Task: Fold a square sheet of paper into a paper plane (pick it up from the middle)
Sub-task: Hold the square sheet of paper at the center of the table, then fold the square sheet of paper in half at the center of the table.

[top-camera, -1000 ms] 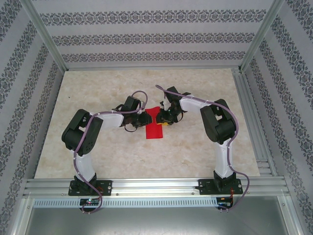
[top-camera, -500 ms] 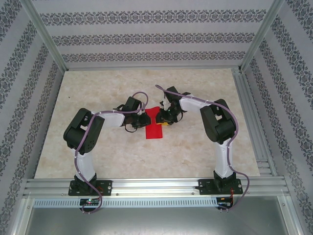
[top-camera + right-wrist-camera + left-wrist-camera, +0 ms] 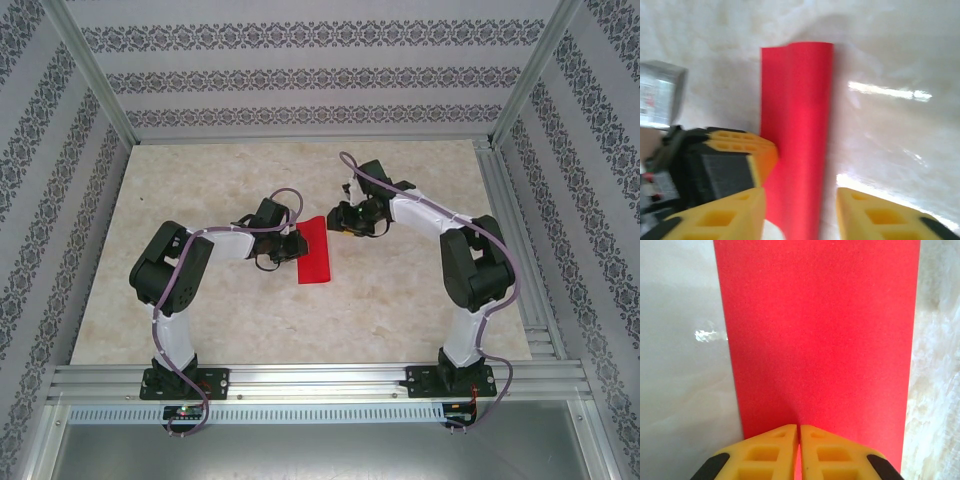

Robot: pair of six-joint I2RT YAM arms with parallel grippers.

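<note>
The sheet of paper [image 3: 314, 256] is bright red and folded into a long narrow rectangle lying flat mid-table. My left gripper [image 3: 297, 243] sits at its left long edge. In the left wrist view the yellow fingers [image 3: 775, 450] of the left gripper [image 3: 799, 429] are pressed together, with red paper [image 3: 820, 330] showing in the thin slit between them. My right gripper [image 3: 340, 223] hangs off the strip's far right end, clear of it. From the right wrist, the right gripper [image 3: 800, 195] is open, the paper [image 3: 797, 120] lies ahead of it, and the left fingers [image 3: 742, 147] are at the paper's side.
The marble-patterned tabletop [image 3: 200, 200] is bordered by aluminium rails [image 3: 300, 380] at the near edge and right side, with patterned walls all round. The bent arms flank the paper left and right.
My right arm has drawn back up and to the right, off the paper, with its jaws a little wider. The left gripper stays at the paper's edge and has closed slightly.
</note>
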